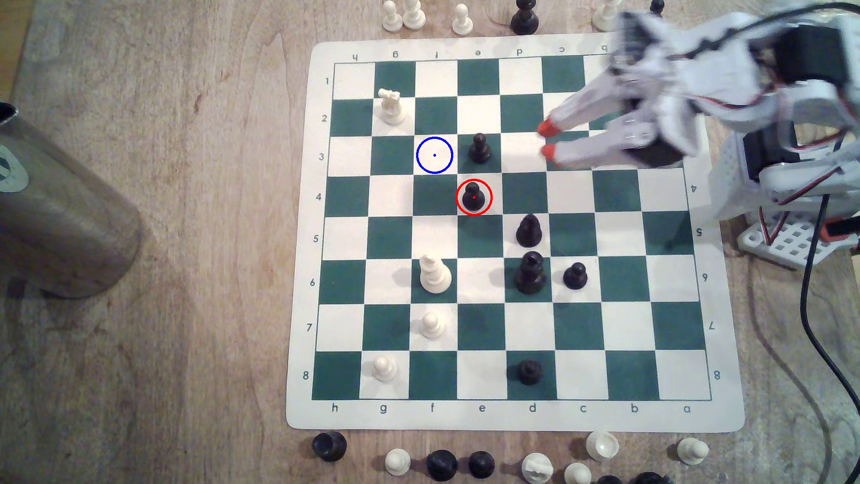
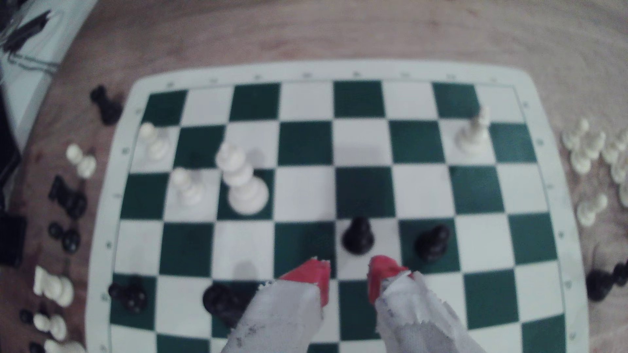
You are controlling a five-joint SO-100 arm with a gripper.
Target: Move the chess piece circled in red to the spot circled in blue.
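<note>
The chess piece circled in red [image 1: 473, 197], a small black pawn, stands upright on a white square in row 4 of the green-and-white board [image 1: 512, 419]. The wrist view has this pawn [image 2: 356, 234] just beyond the red fingertips [image 2: 309, 276]. The spot circled in blue [image 1: 434, 155] is a bare white square one row up and one column to the exterior view's left of the pawn. My gripper [image 1: 545, 138] is nearly shut with nothing between its fingers. It sits roughly two squares to the exterior view's right of the pawn, slightly higher in the picture, and apart from it.
A second black pawn [image 1: 479, 149] stands right beside the blue-ringed square, between it and my gripper. More black pieces [image 1: 530, 273] cluster below the circled pawn, and white pieces [image 1: 434, 274] stand lower left. Captured pieces line the board's top and bottom edges. A metal cylinder [image 1: 60, 209] stands far left.
</note>
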